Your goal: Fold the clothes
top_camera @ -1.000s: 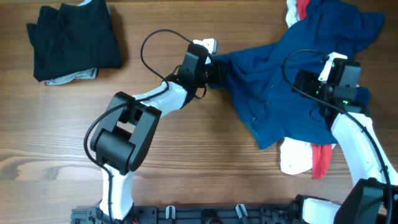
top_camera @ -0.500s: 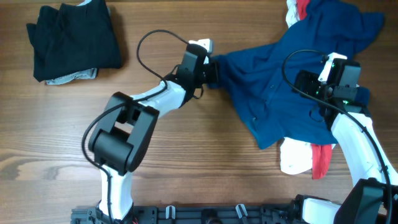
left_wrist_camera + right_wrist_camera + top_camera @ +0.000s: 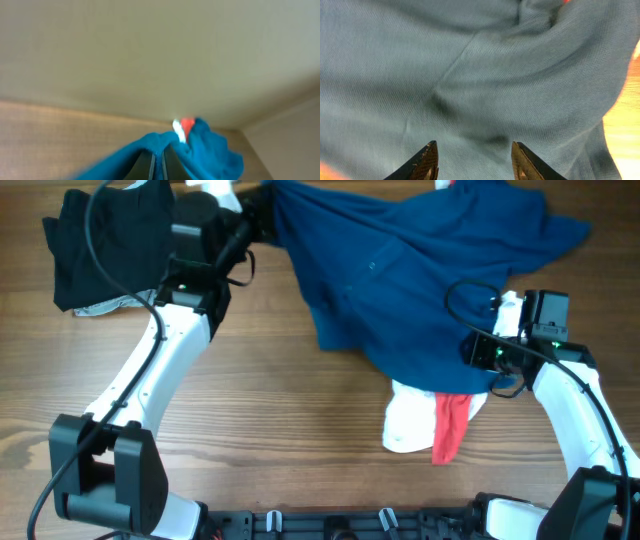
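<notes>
At far left, the left gripper [image 3: 258, 215] — clenched on the blue shirt [image 3: 400, 270] — has dragged it toward the black garments [image 3: 110, 250], spreading it for folding; right gripper [image 3: 475, 155] partly open.

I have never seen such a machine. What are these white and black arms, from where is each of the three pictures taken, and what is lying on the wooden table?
These are two robot arms mounted at the near edge of a wooden table; each ends in two-finger jaws. The wide picture is taken from above. The other two come from cameras on the wrists, each showing its own jaws. On the table lies a large blue shirt, crumpled, partly covering a white-and-red garment. At the far left sits a folded black garment with something pale grey beneath. The left arm has its jaws shut on an edge of the shirt. The right arm has its jaws open at the shirt, gripping nothing.
</notes>
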Available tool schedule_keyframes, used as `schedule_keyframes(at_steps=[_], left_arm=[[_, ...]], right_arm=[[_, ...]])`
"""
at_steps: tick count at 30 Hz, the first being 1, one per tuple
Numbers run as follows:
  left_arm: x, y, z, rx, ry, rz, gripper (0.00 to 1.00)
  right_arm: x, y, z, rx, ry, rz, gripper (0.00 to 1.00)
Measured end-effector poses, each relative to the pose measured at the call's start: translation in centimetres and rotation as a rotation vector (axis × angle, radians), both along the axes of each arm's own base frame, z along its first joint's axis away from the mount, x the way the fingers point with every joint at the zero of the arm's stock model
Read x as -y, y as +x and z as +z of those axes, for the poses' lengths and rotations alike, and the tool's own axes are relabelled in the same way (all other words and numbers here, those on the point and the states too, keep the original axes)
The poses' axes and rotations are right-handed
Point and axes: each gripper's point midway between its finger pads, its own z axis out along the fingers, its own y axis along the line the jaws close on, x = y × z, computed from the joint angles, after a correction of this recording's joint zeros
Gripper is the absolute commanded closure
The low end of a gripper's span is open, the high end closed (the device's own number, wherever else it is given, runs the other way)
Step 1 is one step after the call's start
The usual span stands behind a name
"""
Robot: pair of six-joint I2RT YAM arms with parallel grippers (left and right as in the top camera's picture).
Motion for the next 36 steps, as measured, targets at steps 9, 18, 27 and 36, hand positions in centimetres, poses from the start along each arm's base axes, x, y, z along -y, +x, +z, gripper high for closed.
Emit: schedule_keyframes(at_steps=[9, 18, 27, 36], left_arm=[[-2.5, 1.1, 4.5, 0.184, -0.032, 0.117, 0.96], [-8.1, 2.0, 7.2, 0.291, -0.05, 0.318, 0.96], [-10.9, 1.7, -1.5, -0.05, 0.13, 0.403, 0.96], [-17.7, 1.1, -3.6, -0.136, 0.228, 0.568, 0.96]], right_arm=[[-8.1, -3.4, -0.4, -0.07, 0.267, 0.365, 0.54], [-12.1, -4.9, -5.0, -0.206, 0.225, 0.526, 0.49], [-2.2, 1.6, -7.1, -0.156, -0.115, -0.007, 0.43], [16.6, -2.6, -7.1, -0.217, -0.267, -0.595, 0.41]])
